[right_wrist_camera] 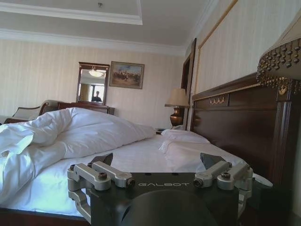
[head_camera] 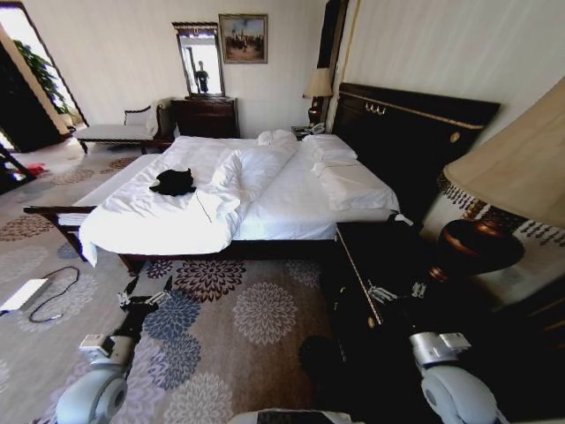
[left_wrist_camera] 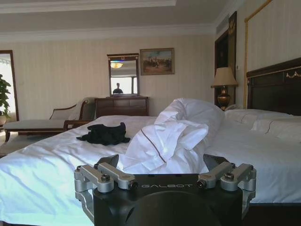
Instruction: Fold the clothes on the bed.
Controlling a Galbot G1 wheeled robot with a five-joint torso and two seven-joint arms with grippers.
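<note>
My left end effector [left_wrist_camera: 162,165] has its fingers spread wide with nothing between them, touching nothing; from its wrist camera I look across the near edge of the bed [left_wrist_camera: 42,183] at mattress height. In the head view that left end effector [head_camera: 144,296] hangs low over the patterned carpet [head_camera: 256,327], short of the bed's dark wood side rail. My right end effector [right_wrist_camera: 157,162] is likewise spread and empty, facing the bed's side close to the dark headboard [right_wrist_camera: 235,117]; in the head view the right end effector [head_camera: 397,291] sits over the dark nightstand [head_camera: 371,256], with a lamp [head_camera: 503,194] just beside it on the right. The black T-shirt [head_camera: 173,182] lies crumpled on the white sheet toward the foot half of the bed, well apart from both end effectors; the left wrist camera shows the same T-shirt [left_wrist_camera: 104,134] as a dark heap beyond the near edge. Just to its right a bunched fold of white duvet [left_wrist_camera: 174,136] rises higher than the shirt. Pillows [head_camera: 340,172] lie against the headboard. Open carpet lies between me and the bed on the left; a cable [head_camera: 53,296] loops on the floor at far left. On the right the nightstand and lamp leave little room. A dresser [head_camera: 205,117] and chaise [head_camera: 119,131] stand against the far wall.
</note>
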